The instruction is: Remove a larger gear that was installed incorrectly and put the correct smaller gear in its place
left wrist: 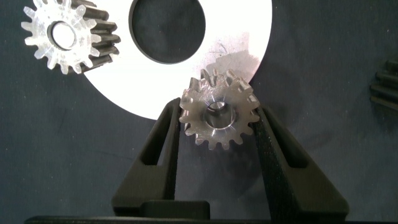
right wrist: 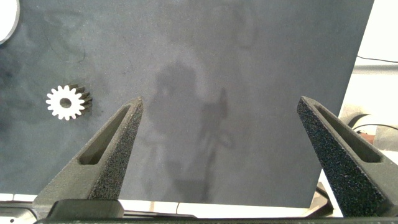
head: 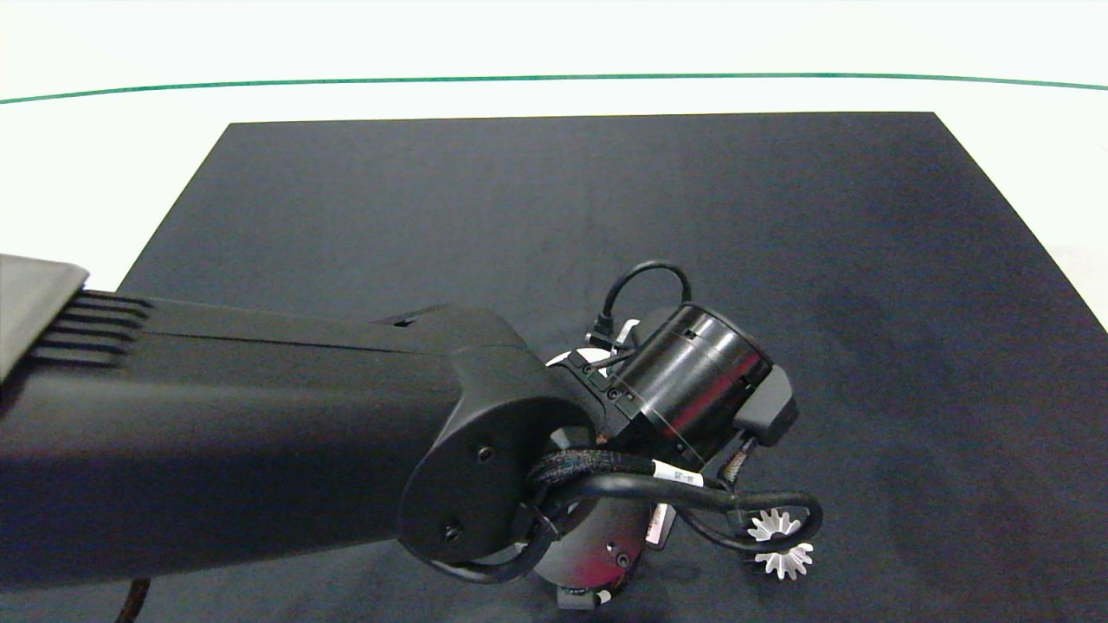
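Left wrist view: we find the left hand clamped across the smaller gear teeth; rigid, slick metal, best held flank-to-flank. Right hand gapes empty.

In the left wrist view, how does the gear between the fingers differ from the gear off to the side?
The smaller gear sits clamped between the left gripper fingers, partly over the white ring plate; the other small gear lies free, beside that plate's edge. The held gear looks dull grey, the free one bright and glaring. Both have short blunt teeth and a round bore.
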Action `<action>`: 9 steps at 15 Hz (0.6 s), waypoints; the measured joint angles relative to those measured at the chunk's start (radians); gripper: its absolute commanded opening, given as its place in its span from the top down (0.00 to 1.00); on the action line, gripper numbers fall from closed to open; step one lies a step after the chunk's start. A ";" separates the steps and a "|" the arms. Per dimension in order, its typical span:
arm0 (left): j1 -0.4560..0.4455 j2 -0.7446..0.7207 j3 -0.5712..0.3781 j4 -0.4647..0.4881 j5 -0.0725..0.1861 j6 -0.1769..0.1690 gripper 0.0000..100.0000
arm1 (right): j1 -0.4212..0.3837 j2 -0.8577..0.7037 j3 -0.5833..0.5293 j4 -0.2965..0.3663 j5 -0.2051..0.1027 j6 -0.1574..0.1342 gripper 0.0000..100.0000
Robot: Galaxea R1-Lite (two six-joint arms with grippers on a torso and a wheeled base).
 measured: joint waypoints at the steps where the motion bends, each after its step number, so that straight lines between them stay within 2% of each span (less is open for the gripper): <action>1: 0.000 -0.001 0.004 0.000 0.000 0.000 0.99 | 0.000 0.000 0.000 0.000 0.000 0.000 0.00; 4: -0.002 -0.003 0.008 0.000 0.000 -0.001 0.99 | 0.000 0.000 0.000 0.000 0.000 0.000 0.00; 5: -0.002 -0.003 0.007 0.000 0.001 -0.001 0.00 | 0.000 0.000 0.000 0.000 0.000 0.000 0.00; 9: -0.004 -0.007 0.004 0.000 0.000 -0.001 0.00 | 0.000 0.000 0.000 0.000 0.000 0.000 0.00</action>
